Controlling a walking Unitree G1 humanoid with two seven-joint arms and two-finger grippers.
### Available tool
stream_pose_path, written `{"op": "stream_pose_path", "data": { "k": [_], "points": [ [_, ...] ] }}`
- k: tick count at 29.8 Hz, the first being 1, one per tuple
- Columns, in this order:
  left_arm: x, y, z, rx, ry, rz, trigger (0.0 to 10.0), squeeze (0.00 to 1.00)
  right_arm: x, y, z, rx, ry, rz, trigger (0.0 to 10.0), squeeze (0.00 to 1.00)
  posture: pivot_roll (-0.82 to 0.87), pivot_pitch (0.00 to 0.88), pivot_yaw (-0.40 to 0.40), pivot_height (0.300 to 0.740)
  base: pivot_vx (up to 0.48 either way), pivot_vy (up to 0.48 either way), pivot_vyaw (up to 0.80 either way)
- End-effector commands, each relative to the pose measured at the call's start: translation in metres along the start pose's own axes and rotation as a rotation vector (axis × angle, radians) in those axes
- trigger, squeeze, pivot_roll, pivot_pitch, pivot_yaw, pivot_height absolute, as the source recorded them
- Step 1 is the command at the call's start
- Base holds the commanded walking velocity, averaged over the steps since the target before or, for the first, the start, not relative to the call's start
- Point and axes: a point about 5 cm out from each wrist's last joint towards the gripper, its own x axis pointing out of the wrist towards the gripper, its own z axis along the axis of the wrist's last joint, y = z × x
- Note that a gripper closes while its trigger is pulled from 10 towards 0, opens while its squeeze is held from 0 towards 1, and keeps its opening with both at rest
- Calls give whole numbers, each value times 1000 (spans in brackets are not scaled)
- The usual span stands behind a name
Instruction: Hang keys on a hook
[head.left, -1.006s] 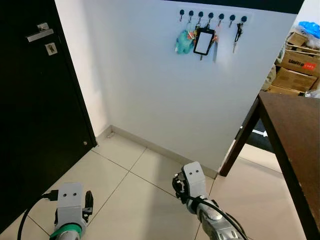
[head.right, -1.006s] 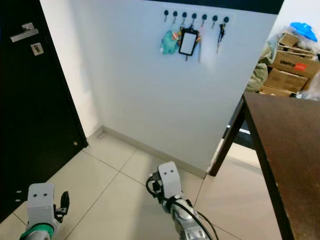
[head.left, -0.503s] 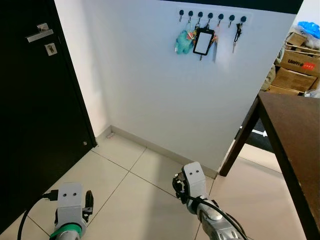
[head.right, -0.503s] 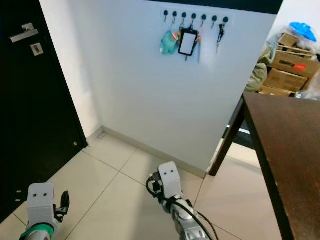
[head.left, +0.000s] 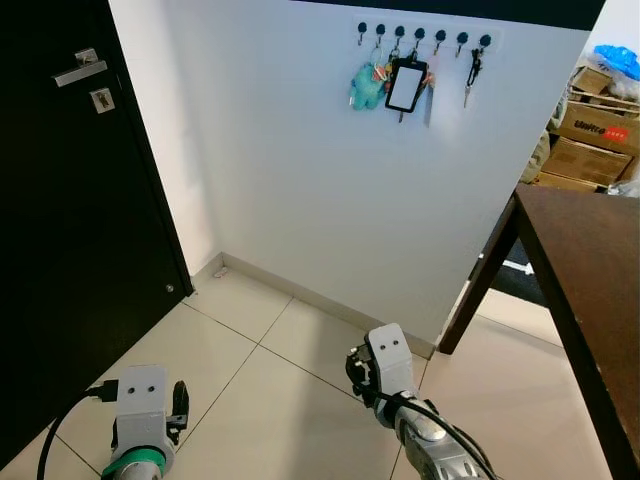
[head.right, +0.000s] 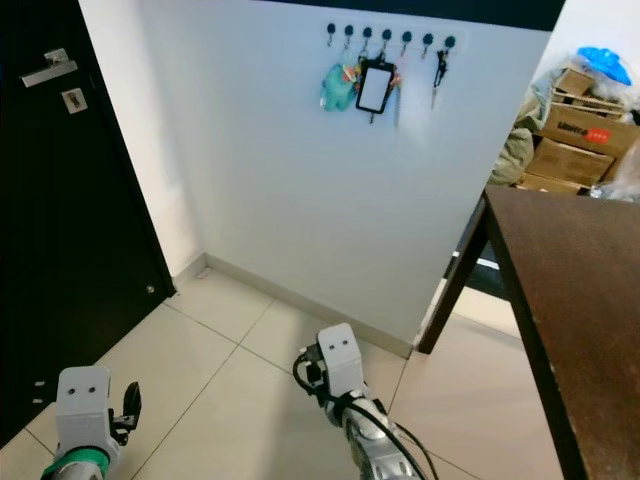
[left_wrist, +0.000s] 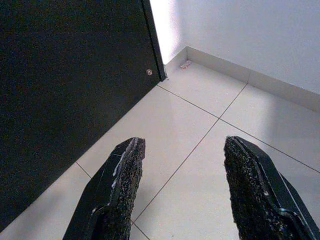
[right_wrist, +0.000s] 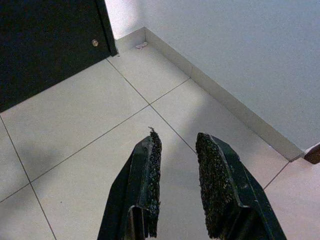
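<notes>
A bunch of keys (head.left: 470, 72) is seen hung on the last peg of the hook rail (head.left: 420, 35) high on the white wall (head.left: 300, 180), while the left gripper (left_wrist: 182, 187), spread wide, and the right gripper (right_wrist: 177, 187), slightly parted and empty, are held low above the tiled floor (head.left: 250, 390).

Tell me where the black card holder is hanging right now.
In the head views, the black card holder hangs high on the white wall from the hook rail, between a teal plush keychain and a black key.
</notes>
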Motion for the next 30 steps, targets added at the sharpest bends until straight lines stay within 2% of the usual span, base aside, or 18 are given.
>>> {"op": "stream_pose_path", "data": {
  "k": [1, 23, 25, 30],
  "points": [
    [-4, 2, -8, 8, 24, 6, 10000, 0, -3, 1, -8, 12, 19, 0, 10000, 0, -117, 43, 80, 740, 0, 0, 0],
    [-4, 3, -10, 8, 27, 6, 10000, 0, -3, 2, -10, 11, 21, -1, 10000, 0, -129, 28, 84, 740, 0, 0, 0],
    [-4, 4, -12, 11, 30, 7, 10000, 0, -4, 3, -11, 15, 22, 0, 10000, 0, -130, 6, 93, 740, 0, 0, 0],
    [1, 8, -10, 25, 31, 5, 10000, 0, 0, 7, -8, 20, 23, -1, 10000, 0, -121, 18, 105, 740, 0, 0, 0]
  ]
}}
